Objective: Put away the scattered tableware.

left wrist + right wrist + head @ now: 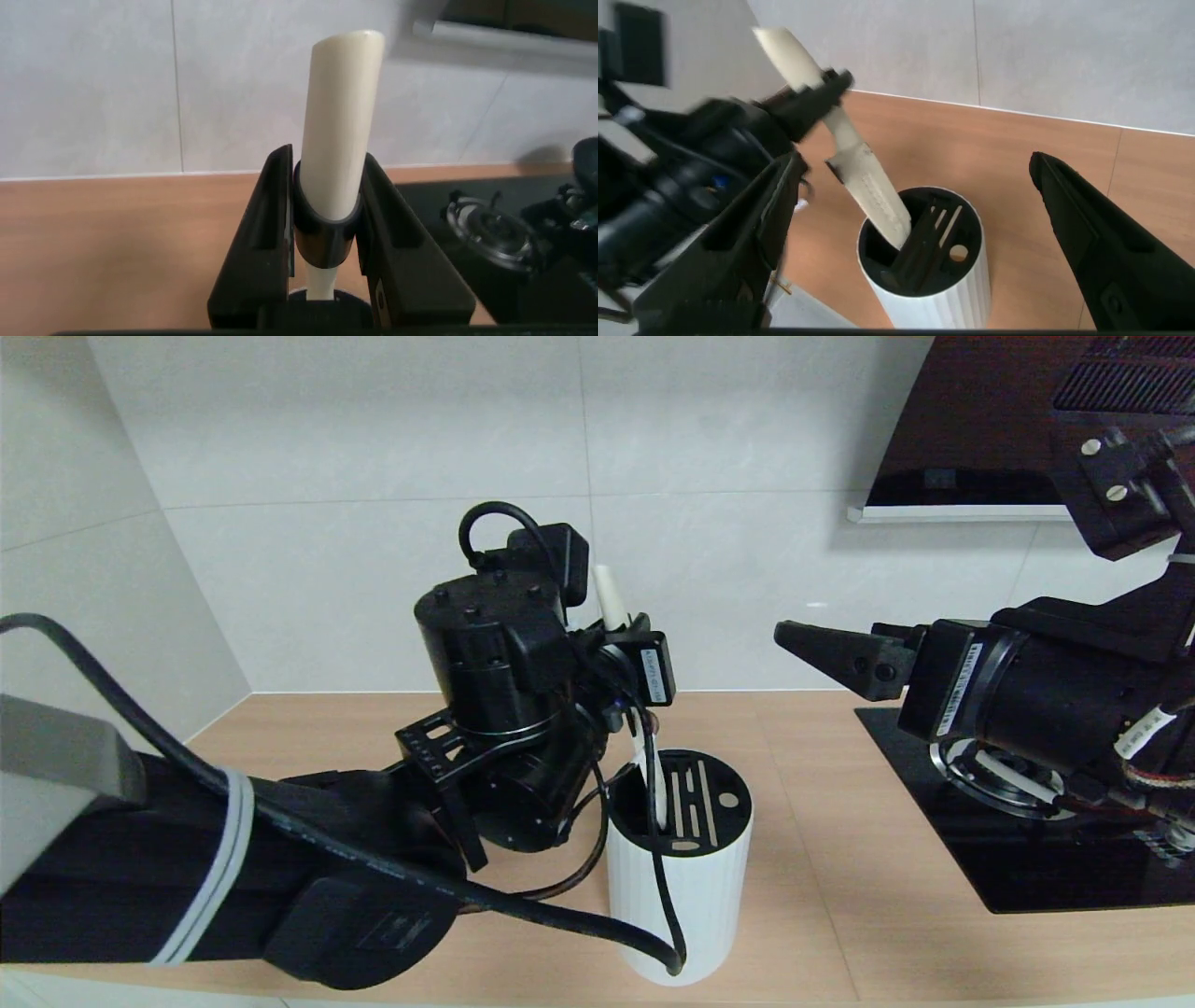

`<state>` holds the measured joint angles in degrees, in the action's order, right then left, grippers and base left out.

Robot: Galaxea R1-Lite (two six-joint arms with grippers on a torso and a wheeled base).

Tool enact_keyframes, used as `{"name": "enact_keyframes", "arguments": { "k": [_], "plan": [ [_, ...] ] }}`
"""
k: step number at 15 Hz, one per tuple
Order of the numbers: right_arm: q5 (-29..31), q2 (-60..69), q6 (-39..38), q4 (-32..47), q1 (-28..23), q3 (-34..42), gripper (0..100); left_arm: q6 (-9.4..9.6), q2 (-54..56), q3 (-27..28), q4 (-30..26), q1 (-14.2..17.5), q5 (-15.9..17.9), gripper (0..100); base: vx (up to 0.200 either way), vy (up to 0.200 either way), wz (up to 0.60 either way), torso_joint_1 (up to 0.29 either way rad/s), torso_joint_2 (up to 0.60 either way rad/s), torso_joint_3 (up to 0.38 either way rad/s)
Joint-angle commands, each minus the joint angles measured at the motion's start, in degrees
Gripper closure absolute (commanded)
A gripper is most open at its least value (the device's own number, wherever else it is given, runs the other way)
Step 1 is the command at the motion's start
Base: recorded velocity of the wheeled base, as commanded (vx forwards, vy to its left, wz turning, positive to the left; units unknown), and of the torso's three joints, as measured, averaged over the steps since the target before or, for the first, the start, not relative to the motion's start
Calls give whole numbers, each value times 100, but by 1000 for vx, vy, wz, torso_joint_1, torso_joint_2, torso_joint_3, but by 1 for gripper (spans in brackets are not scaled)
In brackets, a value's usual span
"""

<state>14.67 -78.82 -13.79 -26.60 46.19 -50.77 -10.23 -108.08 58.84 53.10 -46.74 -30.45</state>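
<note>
**Knife held in the block, right claw idle**

A pale tiled wall [373, 476] rose behind a light wooden countertop [822, 821]. On the robot's right side of the counter lay a black glass cooktop [1027, 877], and a dark range hood [971, 420] hung on the wall above it.

A white ribbed knife block [681, 896], a cylinder with a black slotted top, stood on the wood near the counter's front edge, just left of the cooktop and apart from it.

The left gripper [621, 644] sat above and to the left of the block with its fingers clamped on a knife [864, 177]. In the left wrist view the fingers [271, 233] pressed on either side of the black collar at the base of the cream handle, which stuck up above them. The pale blade slanted down from the grip, and its lower part had entered the block's black top on the side nearer the left arm.

The right gripper [803, 644] hung in the air over the near edge of the cooktop, well apart from the block, fingers spread wide and holding nothing. A round burner [990, 775] showed beneath that arm.
</note>
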Motion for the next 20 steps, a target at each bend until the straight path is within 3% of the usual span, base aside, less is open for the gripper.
{"name": "enact_keyframes", "arguments": {
  "k": [1,6,17,18,20],
  "plan": [
    [1,-19,-1,-3,4,-3,0,-14,-240,-84,-2,-55,4,100,0,0,0,0,0,0],
    [1,-19,-1,-3,4,-3,0,-23,-547,-277,7,-230,22,100,0,0,0,0,0,0],
    [1,-37,-1,-3,4,-3,0,-41,-890,-347,34,-257,-5,100,0,0,0,0,0,0],
    [1,-37,-1,-3,4,-3,0,-41,-864,-347,42,-257,-5,0,0,0,0,0,0,0],
    [1,-37,-1,-3,4,-3,0,-41,-864,-339,60,-257,-5,0,0,0,0,0,0,0]
  ]
}}
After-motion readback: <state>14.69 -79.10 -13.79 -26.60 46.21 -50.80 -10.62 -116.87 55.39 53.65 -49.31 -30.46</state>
